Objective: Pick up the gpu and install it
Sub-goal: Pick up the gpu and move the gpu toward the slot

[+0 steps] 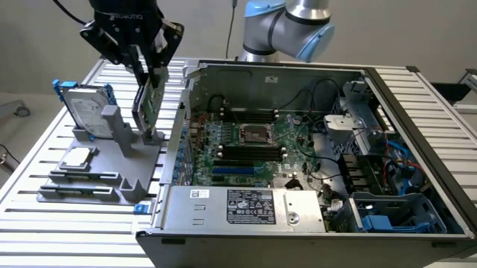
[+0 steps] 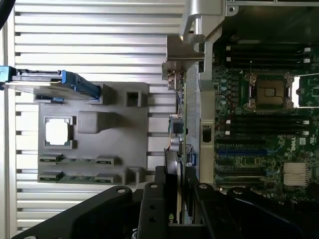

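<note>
The gpu (image 1: 147, 109) is clamped on edge, upright, by its upper end in the gripper (image 1: 149, 72); it is held right over the grey holder (image 1: 97, 167) on the worktop (image 1: 44, 234).

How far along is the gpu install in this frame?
Done: the gripper has its fingers closed on the upper edge of the gpu. In hand: the card stands upright at the grey holder, beside the open computer case; whether its lower edge is clear of the holder I cannot tell. Left: the card is not in the case, and the motherboard carries no card yet.
</note>
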